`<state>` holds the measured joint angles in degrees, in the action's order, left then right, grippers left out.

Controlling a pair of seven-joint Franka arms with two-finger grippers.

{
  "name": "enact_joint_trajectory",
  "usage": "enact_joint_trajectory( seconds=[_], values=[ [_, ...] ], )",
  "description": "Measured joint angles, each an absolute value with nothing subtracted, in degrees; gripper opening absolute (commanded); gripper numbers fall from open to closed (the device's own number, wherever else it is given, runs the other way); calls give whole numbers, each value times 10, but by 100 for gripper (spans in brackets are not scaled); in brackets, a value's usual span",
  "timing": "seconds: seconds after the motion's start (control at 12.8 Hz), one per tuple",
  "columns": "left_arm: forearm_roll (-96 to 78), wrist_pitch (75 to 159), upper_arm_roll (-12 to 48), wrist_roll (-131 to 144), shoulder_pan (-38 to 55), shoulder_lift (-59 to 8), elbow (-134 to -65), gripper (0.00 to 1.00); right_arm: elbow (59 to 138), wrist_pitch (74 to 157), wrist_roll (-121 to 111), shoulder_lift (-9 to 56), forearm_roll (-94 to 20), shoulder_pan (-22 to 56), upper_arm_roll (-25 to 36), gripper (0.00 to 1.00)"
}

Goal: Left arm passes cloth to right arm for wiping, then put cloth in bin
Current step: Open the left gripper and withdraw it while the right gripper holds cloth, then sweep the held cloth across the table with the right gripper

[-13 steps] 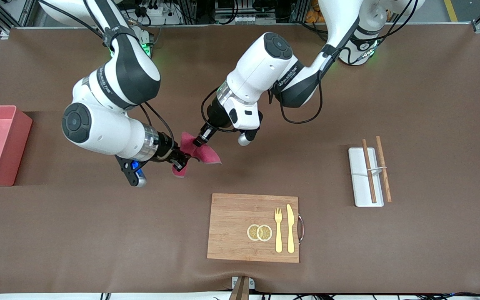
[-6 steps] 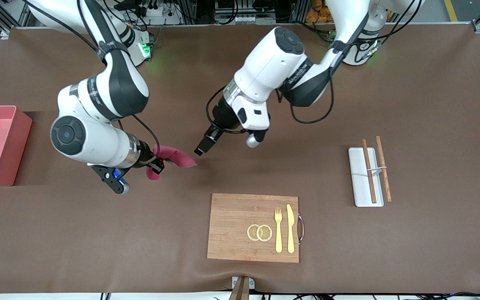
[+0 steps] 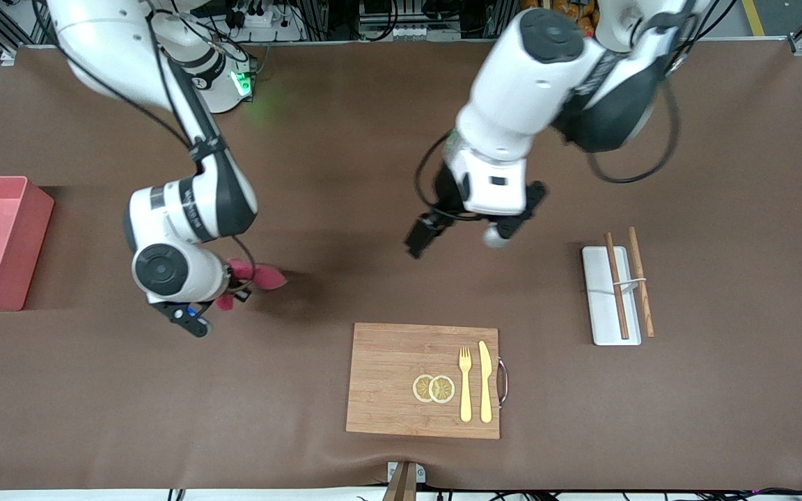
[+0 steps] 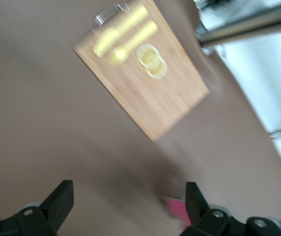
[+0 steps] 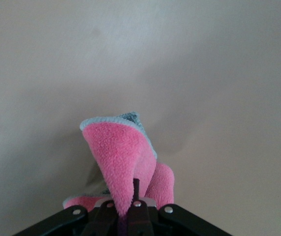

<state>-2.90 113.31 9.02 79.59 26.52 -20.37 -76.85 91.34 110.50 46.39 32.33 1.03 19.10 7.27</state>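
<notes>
The magenta-red cloth hangs bunched from my right gripper, which is shut on it just above the bare table, between the pink bin and the wooden board. In the right wrist view the cloth folds up out of the shut right gripper, its grey edge on top. My left gripper is open and empty, up over the bare table between the cloth and the white tray. In the left wrist view my left gripper is wide apart, with a bit of the cloth beside one finger.
The wooden board carries two lemon slices, a yellow fork and a knife. The white tray with wooden chopsticks lies toward the left arm's end. The bin stands at the right arm's end of the table.
The left gripper let go of the cloth and drew back toward the left arm's end, rising. The right gripper carried the cloth toward the bin's end and turned down to the table.
</notes>
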Motion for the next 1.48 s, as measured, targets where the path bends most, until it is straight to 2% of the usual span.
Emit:
enact_joint_trajectory(
  seconds=[0.39,0.62,0.78,1.01,1.25,1.48],
  values=[
    [-28,934,87,531,136,-148,-769,100,949,1244,308,333,52,46,77,0],
    [-28,865,87,431,75,-120,-770,100,952,1327,131,353,72,-77,78,0],
    [-28,848,88,392,46,-106,-773,100,952,1368,6,364,73,-150,78,0],
    [-16,847,88,312,12,-92,-774,100,945,1382,-128,363,74,-208,77,0],
    [2,846,88,238,-11,-76,-774,100,922,1378,-196,345,84,-221,79,0],
    [3,842,88,194,-32,-63,-778,100,918,1333,-213,306,101,-221,83,0]
  ],
)
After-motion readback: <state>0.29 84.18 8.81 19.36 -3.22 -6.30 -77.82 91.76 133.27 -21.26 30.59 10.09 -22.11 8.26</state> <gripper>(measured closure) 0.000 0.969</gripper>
